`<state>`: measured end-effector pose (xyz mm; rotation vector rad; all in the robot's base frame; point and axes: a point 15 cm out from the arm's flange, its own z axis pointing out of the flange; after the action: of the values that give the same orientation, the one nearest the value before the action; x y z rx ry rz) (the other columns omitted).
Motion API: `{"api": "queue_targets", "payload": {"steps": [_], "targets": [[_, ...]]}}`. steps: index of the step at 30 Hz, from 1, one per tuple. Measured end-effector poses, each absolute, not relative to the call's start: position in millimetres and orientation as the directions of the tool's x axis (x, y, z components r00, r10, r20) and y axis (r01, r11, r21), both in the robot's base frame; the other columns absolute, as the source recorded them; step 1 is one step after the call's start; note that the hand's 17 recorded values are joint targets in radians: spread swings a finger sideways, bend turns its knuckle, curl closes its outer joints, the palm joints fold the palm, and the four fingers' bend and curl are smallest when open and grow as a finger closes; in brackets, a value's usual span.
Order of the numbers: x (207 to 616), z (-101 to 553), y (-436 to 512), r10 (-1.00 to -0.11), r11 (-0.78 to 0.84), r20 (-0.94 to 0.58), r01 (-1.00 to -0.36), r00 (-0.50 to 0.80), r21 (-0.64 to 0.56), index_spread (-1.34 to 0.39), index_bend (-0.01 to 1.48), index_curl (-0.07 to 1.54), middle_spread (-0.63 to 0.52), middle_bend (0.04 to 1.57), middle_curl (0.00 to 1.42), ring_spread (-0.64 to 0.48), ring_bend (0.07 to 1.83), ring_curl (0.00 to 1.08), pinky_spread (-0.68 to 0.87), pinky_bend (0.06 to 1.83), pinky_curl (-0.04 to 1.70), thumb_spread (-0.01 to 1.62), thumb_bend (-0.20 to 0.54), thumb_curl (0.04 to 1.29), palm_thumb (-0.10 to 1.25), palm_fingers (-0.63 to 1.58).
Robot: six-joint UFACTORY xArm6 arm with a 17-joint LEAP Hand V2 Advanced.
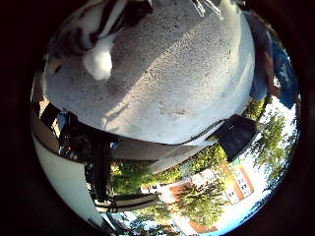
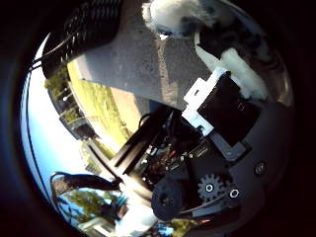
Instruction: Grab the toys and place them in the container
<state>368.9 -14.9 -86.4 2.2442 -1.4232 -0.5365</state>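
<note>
I think I am at the picking step, with the first toy just in reach. A plush toy with black and white stripes (image 1: 93,34) lies on the grey speckled table (image 1: 172,88), at the edge of what my little finger side shows, and its white furry part also appears in the thumb side view. My hand (image 2: 222,108) has a finger reaching toward that fur, but I cannot tell if my fingers are spread or already closing around it. A black mesh container (image 2: 91,24) stands on the same table, near. The next move, in my judgement, needs a sure hold on the soft toy before I lift it toward the container
</note>
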Motion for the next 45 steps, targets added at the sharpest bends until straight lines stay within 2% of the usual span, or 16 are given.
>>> {"api": "queue_targets", "payload": {"steps": [6,15,23,29,36,41,45], "targets": [[395,-44,-49,-0.947,-0.306,-0.066,-0.823,0.314,0.478,-0.65,0.35,0.13,-0.20,1.06,0.83,-0.05,1.29,0.75,0.34,1.18,0.84,1.06,0.013,0.56,1.02,1.03],[392,49,-59,-0.955,-0.279,-0.052,-0.822,0.293,0.496,-0.86,0.57,0.12,-0.23,1.14,0.96,-0.10,1.35,0.82,0.27,1.27,0.98,1.09,-0.013,0.64,0.99,0.93],[394,147,-29,-0.932,-0.333,-0.021,-0.832,0.362,0.444,-1.00,0.72,0.11,-0.24,1.19,1.04,-0.12,1.40,0.86,0.23,1.32,1.06,1.11,-0.013,0.70,0.96,0.85],[400,220,45,-0.904,-0.421,-0.074,-0.845,0.422,0.329,-1.05,0.79,0.10,-0.23,1.21,1.07,-0.13,1.42,0.87,0.21,1.35,1.09,1.12,-0.013,0.74,0.95,0.83],[423,288,146,-0.838,-0.545,-0.130,-0.820,0.530,0.172,-1.09,0.85,0.07,-0.23,1.22,1.08,-0.14,1.43,0.88,0.19,1.38,1.10,1.12,-0.015,0.76,0.94,0.83],[448,292,209,-0.813,-0.581,-0.130,-0.802,0.567,0.137,-1.10,0.89,0.04,-0.22,1.21,1.09,-0.14,1.42,0.88,0.17,1.42,1.09,1.12,-0.013,0.78,0.94,0.85],[475,263,255,-0.818,-0.575,-0.132,-0.806,0.560,0.141,-1.11,0.91,0.00,-0.22,1.21,1.09,-0.14,1.41,0.89,0.16,1.43,1.08,1.12,-0.018,0.79,0.94,0.85]]}}
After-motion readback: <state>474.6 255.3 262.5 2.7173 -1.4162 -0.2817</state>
